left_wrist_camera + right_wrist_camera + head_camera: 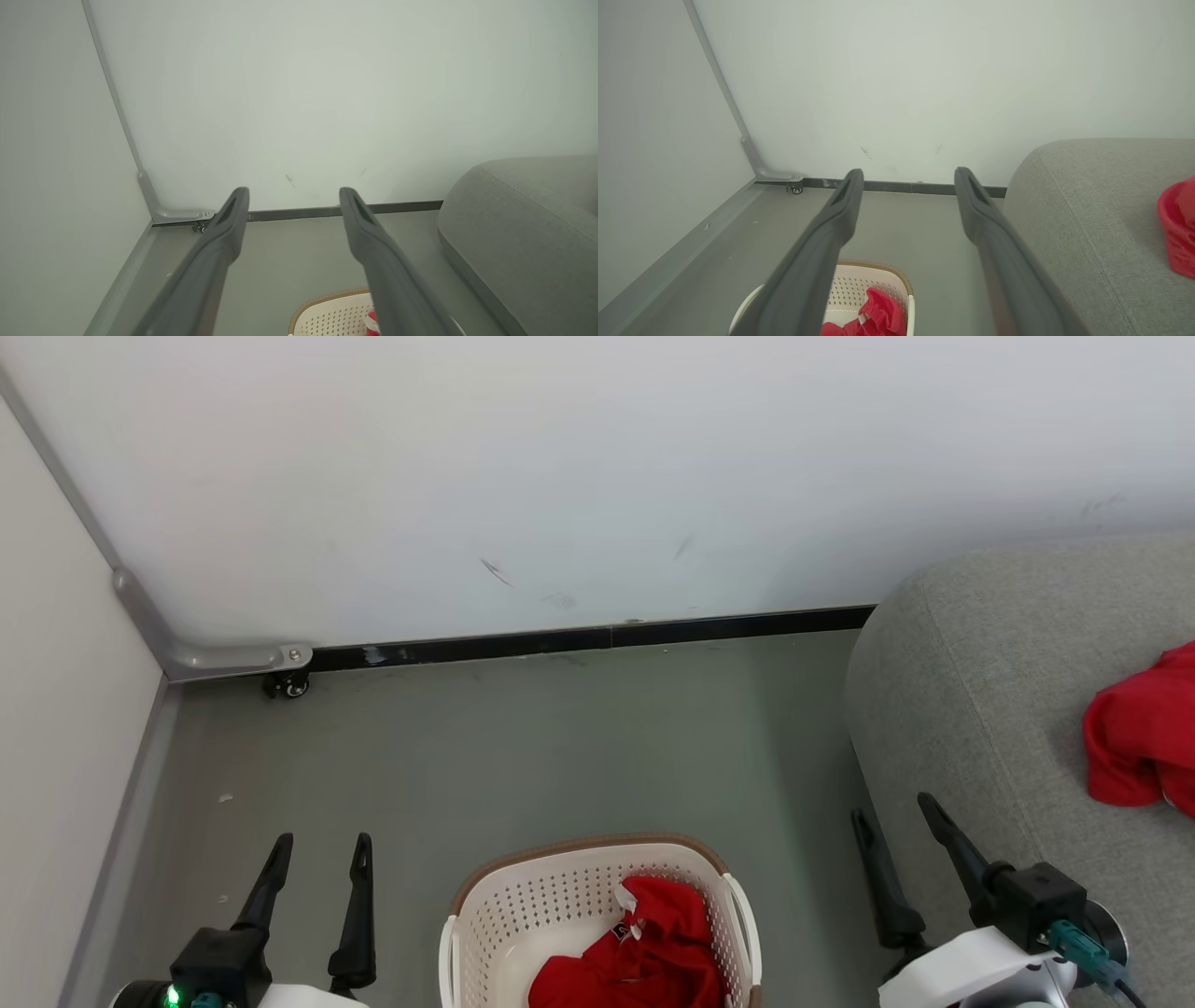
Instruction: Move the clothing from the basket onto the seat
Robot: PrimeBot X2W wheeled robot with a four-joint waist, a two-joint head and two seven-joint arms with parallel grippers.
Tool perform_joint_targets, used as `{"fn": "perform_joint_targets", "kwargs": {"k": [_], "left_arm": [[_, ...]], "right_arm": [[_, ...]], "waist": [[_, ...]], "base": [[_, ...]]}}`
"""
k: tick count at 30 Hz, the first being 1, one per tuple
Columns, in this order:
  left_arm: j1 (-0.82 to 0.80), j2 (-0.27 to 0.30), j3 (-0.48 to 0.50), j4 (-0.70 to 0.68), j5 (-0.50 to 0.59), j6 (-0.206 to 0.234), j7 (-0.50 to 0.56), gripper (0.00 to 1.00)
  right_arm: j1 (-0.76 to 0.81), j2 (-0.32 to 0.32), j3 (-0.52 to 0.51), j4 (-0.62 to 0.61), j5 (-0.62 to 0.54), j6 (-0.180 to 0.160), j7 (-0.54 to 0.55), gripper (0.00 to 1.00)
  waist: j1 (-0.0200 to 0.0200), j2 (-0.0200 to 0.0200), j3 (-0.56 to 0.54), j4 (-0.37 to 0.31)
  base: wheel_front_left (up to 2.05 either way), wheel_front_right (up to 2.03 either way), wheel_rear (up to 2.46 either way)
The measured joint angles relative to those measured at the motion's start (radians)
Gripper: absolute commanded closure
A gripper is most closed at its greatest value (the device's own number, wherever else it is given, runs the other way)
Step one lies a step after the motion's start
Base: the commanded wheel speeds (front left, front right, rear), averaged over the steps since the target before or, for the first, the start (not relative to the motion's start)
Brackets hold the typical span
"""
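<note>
The cream basket (504, 919) with a brown rim stands on the floor at the bottom middle of the head view, and red clothing (644, 952) with white trim lies crumpled in it. Another red garment (1144, 733) rests on the grey seat (980, 691) at the right. My left gripper (320, 845) hangs open to the left of the basket, nothing between its fingers. My right gripper (892, 807) is open too, between the basket and the seat's edge. The right wrist view takes in the basket (887, 280), the clothing (878, 317) and the seat (1073, 210).
A white wall (560, 476) with a black baseboard runs behind. A pale panel (56, 709) with a grey metal frame and a small caster (289, 686) closes the left side. Grey floor (560, 747) lies between the wall, the basket and the seat.
</note>
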Motion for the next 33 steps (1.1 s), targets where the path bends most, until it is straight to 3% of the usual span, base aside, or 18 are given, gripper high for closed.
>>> {"fn": "perform_joint_targets", "kwargs": {"k": [33], "left_arm": [[0.041, -0.011, 0.012, -0.010, 0.042, -0.002, 0.000, 0.00]], "right_arm": [[0.090, 0.005, 0.022, -0.123, 0.012, 0.000, 0.045, 0.00]], "waist": [[0.0000, 0.0000, -0.021, -0.008]], "base": [[0.00, 0.00, 0.00]]}}
